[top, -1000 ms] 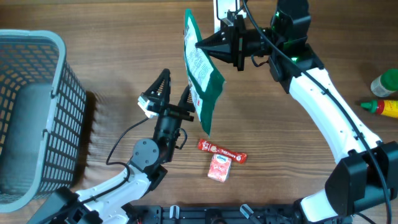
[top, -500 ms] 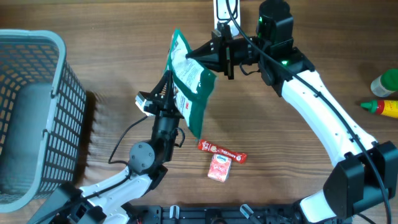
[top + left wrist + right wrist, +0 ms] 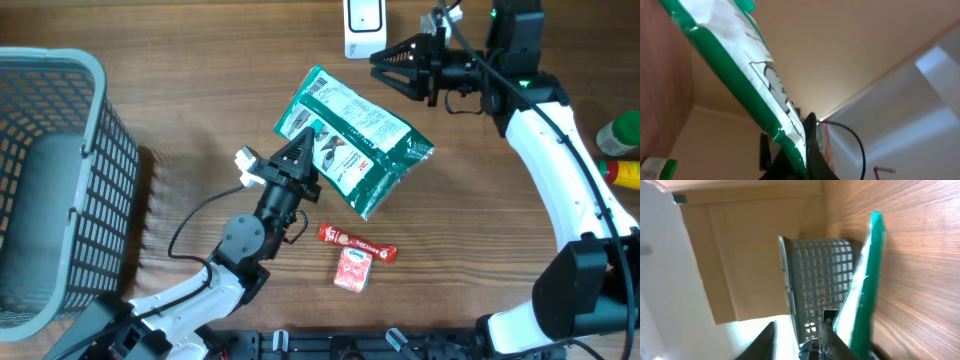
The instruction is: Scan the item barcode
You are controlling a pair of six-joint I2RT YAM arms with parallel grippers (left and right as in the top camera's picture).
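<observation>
The item is a green and white snack bag held above the table, tilted, its printed back facing up. My left gripper is shut on the bag's lower left edge. In the left wrist view the bag's green seam runs down into the pinched left gripper. My right gripper stands open up and to the right of the bag, apart from it. Nothing lies between the spread right gripper fingers, and the bag hangs just beside them. A white scanner stands at the table's far edge.
A grey mesh basket fills the left side. A red candy bar and a small red and white pack lie near the front. A green-capped bottle and a red and yellow bottle stand at the right edge.
The right gripper has let go of the bag and drawn back to the right. The left gripper has shut on the bag, which has swung from upright to a flatter tilt.
</observation>
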